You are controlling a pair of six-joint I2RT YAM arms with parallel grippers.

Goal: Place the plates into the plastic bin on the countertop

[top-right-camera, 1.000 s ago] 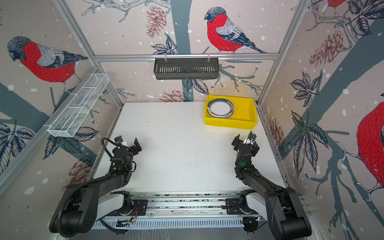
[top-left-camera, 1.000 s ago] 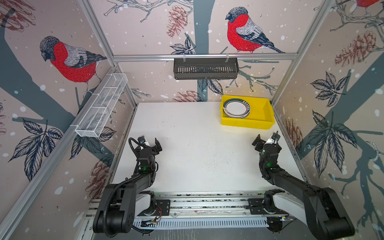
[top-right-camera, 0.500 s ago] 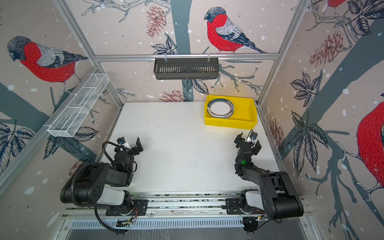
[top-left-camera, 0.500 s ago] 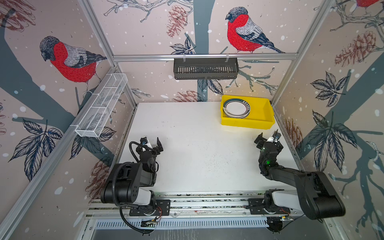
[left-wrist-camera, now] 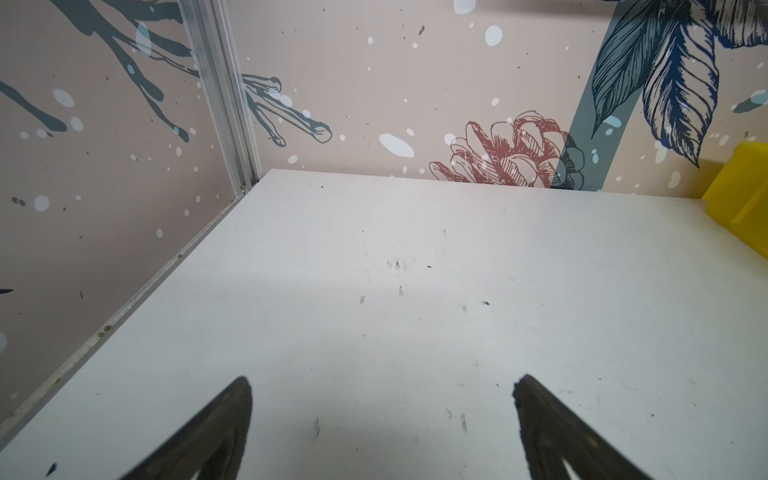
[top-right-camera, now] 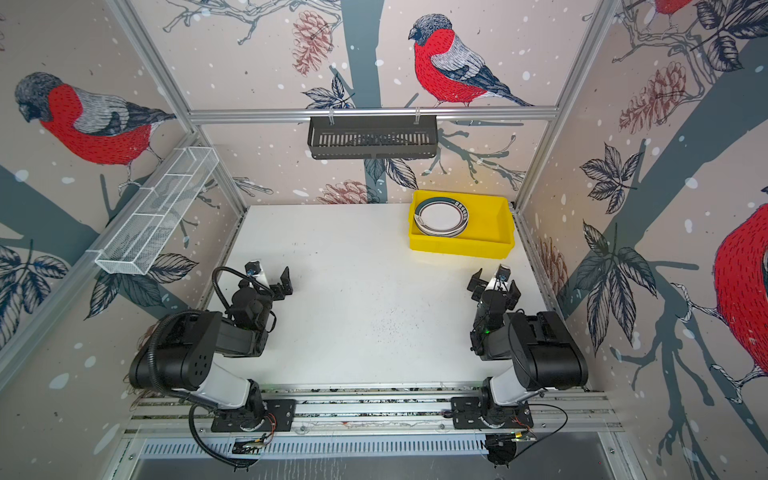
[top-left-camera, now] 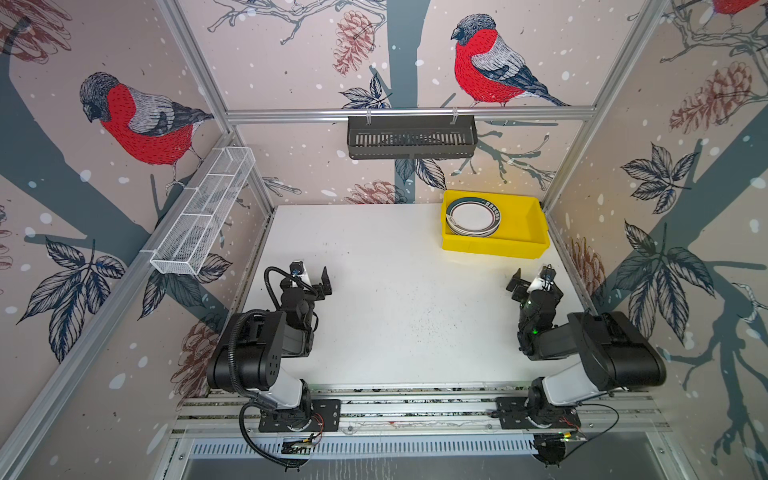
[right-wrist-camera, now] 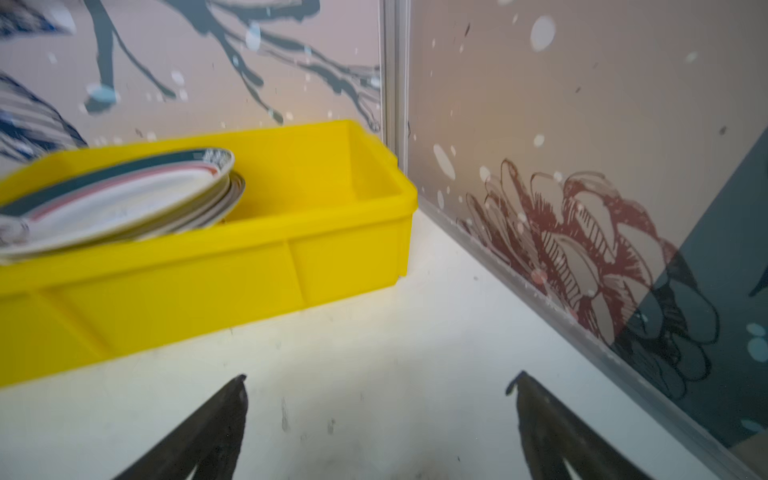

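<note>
Now, both your grippers stand spread wide and hold nothing. Ahead of your right gripper (top-left-camera: 535,281), near it, the plastic bin (top-left-camera: 523,226) sits on the countertop (top-left-camera: 395,299). The plates (top-left-camera: 473,217) lie stacked in the bin's half toward this gripper's left. From your left gripper (top-left-camera: 309,277) the bin is well apart, ahead and rightward.

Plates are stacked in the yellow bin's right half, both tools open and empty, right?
No: the plates sit in the yellow bin's left half, seen in both top views. The left tool and right tool are open and empty.
</note>
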